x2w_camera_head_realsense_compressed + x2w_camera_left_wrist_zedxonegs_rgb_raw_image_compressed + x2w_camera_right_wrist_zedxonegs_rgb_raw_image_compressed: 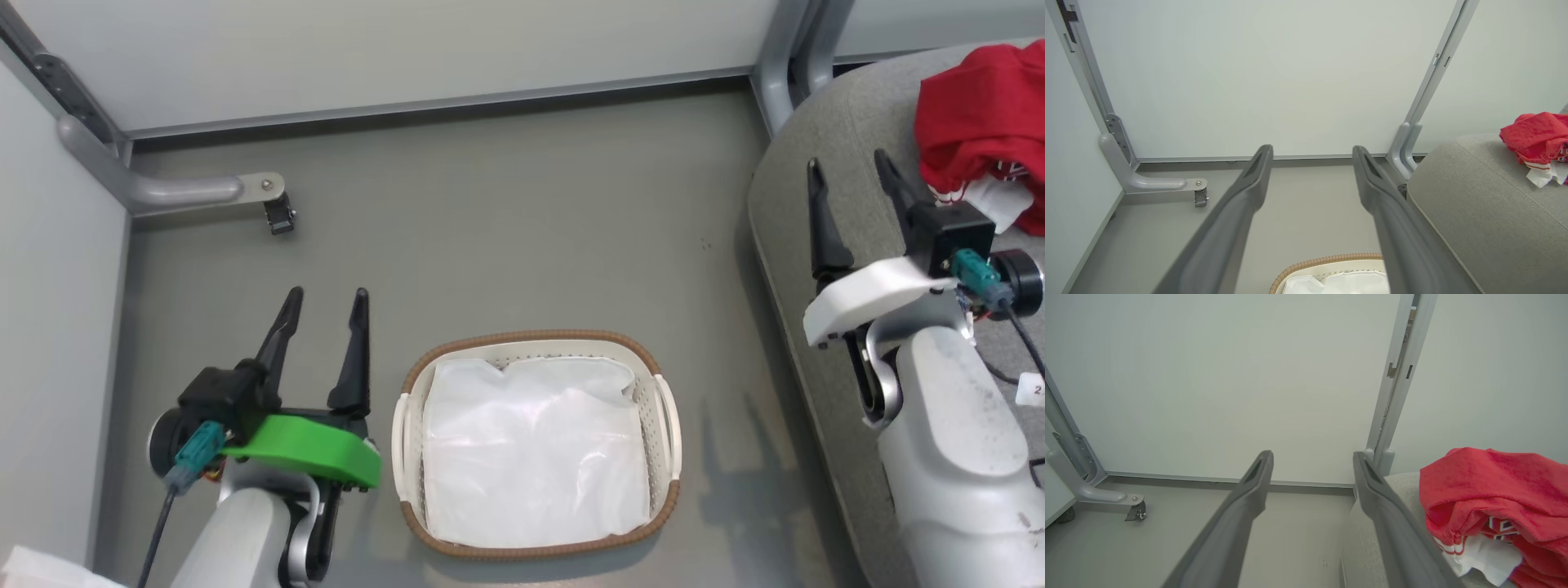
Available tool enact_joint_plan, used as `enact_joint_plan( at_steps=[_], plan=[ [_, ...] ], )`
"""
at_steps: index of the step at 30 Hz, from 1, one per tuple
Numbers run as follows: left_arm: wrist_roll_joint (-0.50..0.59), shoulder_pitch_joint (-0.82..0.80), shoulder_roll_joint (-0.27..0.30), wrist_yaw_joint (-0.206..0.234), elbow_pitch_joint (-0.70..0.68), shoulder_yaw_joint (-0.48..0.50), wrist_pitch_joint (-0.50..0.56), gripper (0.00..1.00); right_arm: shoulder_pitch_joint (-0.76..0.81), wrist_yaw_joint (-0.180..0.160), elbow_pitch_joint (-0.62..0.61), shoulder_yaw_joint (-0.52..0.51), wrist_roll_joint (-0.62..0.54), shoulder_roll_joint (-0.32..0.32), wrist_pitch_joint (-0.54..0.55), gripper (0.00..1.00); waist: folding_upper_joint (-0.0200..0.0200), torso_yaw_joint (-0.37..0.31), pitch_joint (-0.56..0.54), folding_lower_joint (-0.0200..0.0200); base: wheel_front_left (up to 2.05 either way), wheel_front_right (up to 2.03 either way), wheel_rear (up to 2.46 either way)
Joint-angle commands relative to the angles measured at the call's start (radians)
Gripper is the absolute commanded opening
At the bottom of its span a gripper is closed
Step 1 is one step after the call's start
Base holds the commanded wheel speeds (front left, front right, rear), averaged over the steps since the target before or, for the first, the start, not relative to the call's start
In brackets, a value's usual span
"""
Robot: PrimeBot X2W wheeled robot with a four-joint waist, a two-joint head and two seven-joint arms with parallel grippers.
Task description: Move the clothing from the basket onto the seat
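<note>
The red clothing (pixel 976 114) lies crumpled on the grey seat (pixel 824 139) at the upper right, with white trim showing at its lower edge. In the wrist views the clothing (pixel 1537 136) (pixel 1490 490) rests on the seat (pixel 1486 216) (pixel 1404 486) too. The oval cream basket (pixel 663 490) with a brown rim stands on the floor at centre, holding a white liner (pixel 531 449). My left gripper (pixel 326 304) hangs open and empty to the left of the basket. My right gripper (pixel 847 162) is open and empty over the seat's edge, just left of the clothing.
Grey floor (pixel 506 212) surrounds the basket. White partition walls stand behind and at the left. A grey frame foot with a caster (pixel 277 214) juts out at the back left, and a grey post (pixel 775 73) stands beside the seat. The basket's rim (pixel 1327 261) peeks in below my left fingers.
</note>
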Motion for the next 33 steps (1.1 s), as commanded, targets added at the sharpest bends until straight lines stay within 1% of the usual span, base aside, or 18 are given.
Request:
enact_joint_plan(
  at_steps=[1,6,9,13,19,27,33],
  plan=[
    [0.01,0.032,-0.007,0.0,-0.008,0.025,0.001,1.0,0.034,-0.001,-0.018,0.003,-0.009,0.007,-0.005,1.0,0.0,0.032,-0.034,0.0001,0.0,0.0,0.0],
    [0.037,0.126,-0.029,-0.009,-0.018,0.115,0.001,1.0,0.145,-0.001,-0.089,0.015,-0.026,0.037,-0.005,1.0,0.0,0.042,-0.057,0.0001,0.0,0.0,0.0],
    [0.052,0.175,-0.051,0.001,-0.026,0.167,0.001,1.0,0.217,-0.001,-0.128,0.024,-0.026,0.045,-0.005,1.0,0.0,0.044,-0.072,0.0001,0.0,0.0,0.0],
    [0.074,0.233,-0.073,-0.007,-0.037,0.218,0.001,1.0,0.305,-0.001,-0.175,0.045,0.01,0.048,-0.005,1.0,0.0,0.046,-0.09,0.0001,0.0,0.0,0.0],
    [0.096,0.3,-0.093,-0.026,-0.055,0.264,0.001,1.0,0.408,-0.001,-0.231,0.067,0.079,0.048,-0.005,1.0,0.0,0.04,-0.11,0.0001,0.0,0.0,0.0],
    [0.115,0.349,-0.112,-0.048,-0.064,0.316,0.001,1.0,0.46,-0.001,-0.257,0.094,0.101,0.048,-0.005,1.0,0.0,0.024,-0.127,0.0001,0.0,0.0,0.0],
    [0.13,0.353,-0.124,-0.062,-0.042,0.33,0.001,1.0,0.468,-0.001,-0.256,0.105,0.109,0.048,-0.005,1.0,0.0,0.019,-0.131,0.0001,0.0,0.0,0.0]
  ],
)
